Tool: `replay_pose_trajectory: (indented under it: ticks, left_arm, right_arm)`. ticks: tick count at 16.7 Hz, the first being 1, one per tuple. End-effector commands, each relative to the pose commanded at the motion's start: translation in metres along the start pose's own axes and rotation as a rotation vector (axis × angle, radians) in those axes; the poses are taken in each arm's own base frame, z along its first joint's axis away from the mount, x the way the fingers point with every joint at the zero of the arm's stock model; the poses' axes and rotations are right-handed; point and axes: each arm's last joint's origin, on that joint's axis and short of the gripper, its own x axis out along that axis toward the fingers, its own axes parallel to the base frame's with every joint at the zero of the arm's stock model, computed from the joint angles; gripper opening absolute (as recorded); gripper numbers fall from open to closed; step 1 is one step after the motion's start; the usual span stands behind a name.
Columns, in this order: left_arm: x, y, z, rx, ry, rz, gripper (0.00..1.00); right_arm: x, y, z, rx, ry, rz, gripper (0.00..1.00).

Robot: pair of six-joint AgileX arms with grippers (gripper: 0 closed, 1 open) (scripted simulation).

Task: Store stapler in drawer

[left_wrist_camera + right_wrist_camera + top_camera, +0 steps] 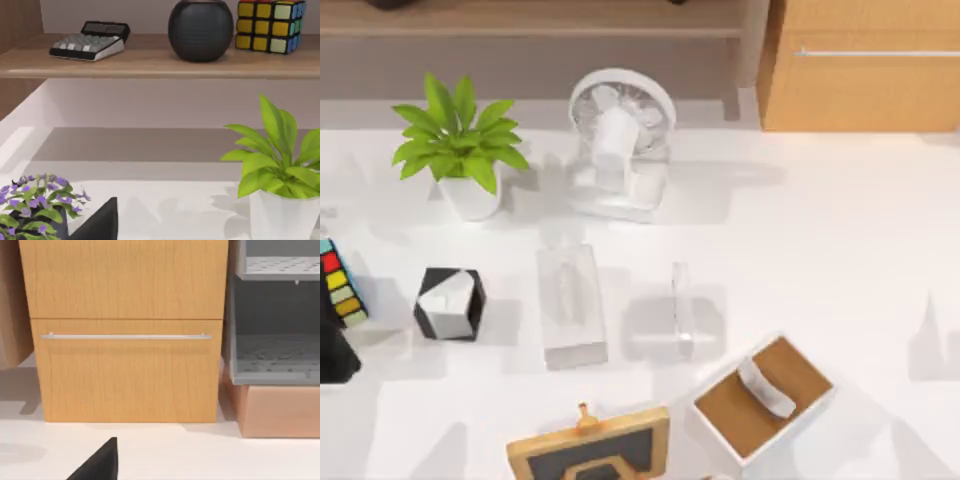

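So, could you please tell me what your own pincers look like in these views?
Each wrist view catches a plain black, wedge-shaped part: the left pincer and the right pincer look alike, with a slanted edge and no markings or cables visible.

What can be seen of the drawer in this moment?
The light-brown wooden-fronted drawer is shut, its face flush under the matching panel above. A thin silver horizontal bar handle runs across near its top edge. It stands at the white table's far right corner in the top view, beside a grey shelf unit. Nothing touches it.
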Motion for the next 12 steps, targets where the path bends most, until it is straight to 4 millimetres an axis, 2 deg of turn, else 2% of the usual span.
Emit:
replay_pose_trajectory:
  ticks: [4, 7, 10, 12]
  left_arm:
    - [0.000, 0.000, 0.000, 0.000, 0.000, 0.000, 1.00]
    - [0.000, 0.000, 0.000, 0.000, 0.000, 0.000, 1.00]
    - [0.000, 0.000, 0.000, 0.000, 0.000, 0.000, 1.00]
    - [0.000, 0.000, 0.000, 0.000, 0.000, 0.000, 1.00]
  right_arm:
    - [0.001, 0.000, 0.004, -0.023, -0.002, -0.001, 1.00]
    - [0.007, 0.001, 0.019, -0.114, -0.006, -0.003, 1.00]
    - [0.022, 0.002, 0.042, -0.258, -0.011, -0.006, 1.00]
    - [0.040, 0.004, 0.057, -0.376, -0.013, -0.007, 1.00]
